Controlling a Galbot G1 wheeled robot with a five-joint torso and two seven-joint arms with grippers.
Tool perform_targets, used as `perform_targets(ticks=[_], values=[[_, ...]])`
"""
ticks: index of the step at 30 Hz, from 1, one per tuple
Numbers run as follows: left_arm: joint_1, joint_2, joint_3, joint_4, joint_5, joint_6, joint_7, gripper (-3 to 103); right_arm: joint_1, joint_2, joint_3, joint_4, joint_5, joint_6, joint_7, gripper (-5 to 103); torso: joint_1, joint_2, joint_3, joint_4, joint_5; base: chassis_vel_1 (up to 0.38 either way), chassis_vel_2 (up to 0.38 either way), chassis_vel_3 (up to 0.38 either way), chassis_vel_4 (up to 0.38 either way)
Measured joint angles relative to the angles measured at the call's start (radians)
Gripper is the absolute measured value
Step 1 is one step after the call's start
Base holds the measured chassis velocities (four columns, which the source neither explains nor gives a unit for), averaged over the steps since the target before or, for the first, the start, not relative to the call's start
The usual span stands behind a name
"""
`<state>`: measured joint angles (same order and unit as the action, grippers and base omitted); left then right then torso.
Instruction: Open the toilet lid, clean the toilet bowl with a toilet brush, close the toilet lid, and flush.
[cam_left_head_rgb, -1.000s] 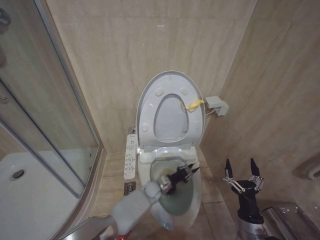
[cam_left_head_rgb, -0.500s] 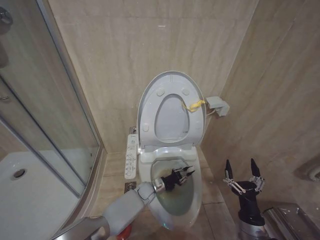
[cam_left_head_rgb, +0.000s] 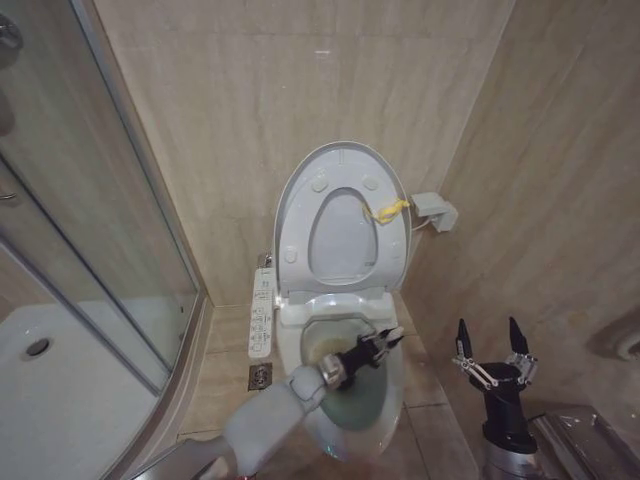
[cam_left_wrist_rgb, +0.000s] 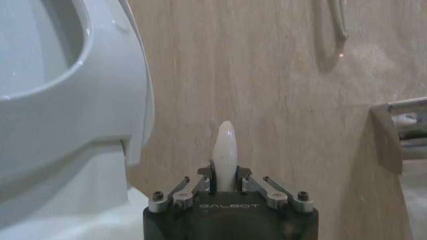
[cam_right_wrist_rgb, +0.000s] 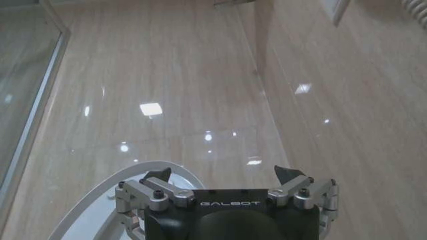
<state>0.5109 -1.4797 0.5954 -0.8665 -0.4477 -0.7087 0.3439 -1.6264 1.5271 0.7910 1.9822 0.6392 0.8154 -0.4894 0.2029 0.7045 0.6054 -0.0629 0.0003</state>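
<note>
The toilet lid (cam_left_head_rgb: 342, 160) stands raised against the back wall, a yellow tag (cam_left_head_rgb: 385, 210) at its right edge. Below it the white toilet bowl (cam_left_head_rgb: 292, 345) lies uncovered, with water and a yellowish stain inside. My left gripper (cam_left_head_rgb: 378, 343) reaches over the bowl's far right side. It is shut on the thin white handle of the toilet brush (cam_left_wrist_rgb: 225, 150), whose rounded tip pokes out past the fingers. The bristle end is hidden. My right gripper (cam_left_head_rgb: 489, 335) is parked to the right of the toilet, fingers pointing up and open, holding nothing (cam_right_wrist_rgb: 222, 172).
A long white button panel (cam_left_head_rgb: 261, 310) runs along the toilet's left side, with a floor drain (cam_left_head_rgb: 258, 375) below it. A glass shower enclosure (cam_left_head_rgb: 90, 250) fills the left. A small box (cam_left_head_rgb: 433, 210) hangs on the wall, and the right wall is close to the right arm.
My left gripper dipped lower and leftward in the bowl with the brush, then came back up toward the right rim. The right gripper has shifted slightly right and down in the picture.
</note>
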Motion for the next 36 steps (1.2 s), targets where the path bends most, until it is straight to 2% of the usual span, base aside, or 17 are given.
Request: perform_targets(ticks=[3, 5, 9, 13, 17, 19, 21, 23, 29, 36], values=[[-0.011, -0.019, -0.006, -0.033, -0.011, 0.001, -0.007, 21, 0.002, -0.001, 0.000, -0.002, 0.000, 0.000, 0.000, 100, 0.000, 0.000, 0.000, -0.0007, 0.0000, 0.000, 0.000, 0.000, 0.000], [-0.026, -0.045, -0.021, -0.051, -0.015, -0.003, -0.013, 21, 0.006, -0.003, 0.002, -0.003, 0.000, -0.003, 0.001, 100, 0.000, 0.000, 0.000, -0.0023, -0.0009, 0.000, 0.000, 0.000, 0.000], [-0.029, -0.040, -0.013, -0.008, -0.001, -0.003, -0.011, 21, 0.009, -0.005, 0.001, -0.005, 0.000, -0.004, 0.002, 100, 0.000, 0.000, 0.000, -0.0019, -0.0005, 0.000, 0.000, 0.000, 0.000], [-0.025, -0.005, 0.013, 0.048, 0.014, 0.000, -0.004, 21, 0.012, -0.005, -0.005, -0.008, 0.000, -0.005, 0.002, 100, 0.000, 0.000, 0.000, 0.0000, 0.0000, 0.000, 0.000, 0.000, 0.000], [-0.047, -0.023, 0.014, 0.017, -0.009, 0.007, -0.006, 21, 0.017, -0.008, -0.006, -0.011, 0.000, -0.005, 0.001, 100, 0.000, 0.000, 0.000, -0.0003, 0.0001, 0.000, 0.000, 0.000, 0.000], [-0.071, -0.056, 0.001, -0.020, -0.028, 0.006, -0.010, 21, 0.020, -0.010, -0.005, -0.014, 0.001, -0.006, 0.002, 100, 0.000, 0.000, 0.000, -0.0021, -0.0010, 0.000, 0.000, 0.000, 0.000], [-0.078, -0.064, -0.001, -0.026, -0.033, 0.006, -0.011, 21, 0.021, -0.011, -0.004, -0.016, 0.001, -0.006, 0.002, 100, 0.000, 0.000, 0.000, -0.0024, -0.0008, 0.000, 0.000, 0.000, 0.000], [-0.081, -0.057, 0.019, 0.000, -0.035, 0.003, -0.005, 21, 0.024, -0.012, -0.002, -0.018, 0.002, -0.006, 0.003, 100, 0.000, 0.000, 0.000, -0.0023, -0.0005, 0.000, 0.000, 0.000, 0.000], [-0.060, -0.008, 0.045, 0.072, -0.013, -0.001, 0.016, 21, 0.025, -0.011, -0.003, -0.019, 0.003, -0.007, 0.003, 100, 0.000, 0.000, 0.000, 0.0004, 0.0002, 0.000, 0.000, 0.000, 0.000], [-0.064, -0.061, 0.018, -0.032, -0.033, -0.002, 0.008, 21, 0.027, -0.009, -0.001, -0.025, 0.005, -0.003, 0.003, 100, 0.000, 0.000, 0.000, -0.0024, -0.0009, 0.000, 0.000, 0.000, 0.000]])
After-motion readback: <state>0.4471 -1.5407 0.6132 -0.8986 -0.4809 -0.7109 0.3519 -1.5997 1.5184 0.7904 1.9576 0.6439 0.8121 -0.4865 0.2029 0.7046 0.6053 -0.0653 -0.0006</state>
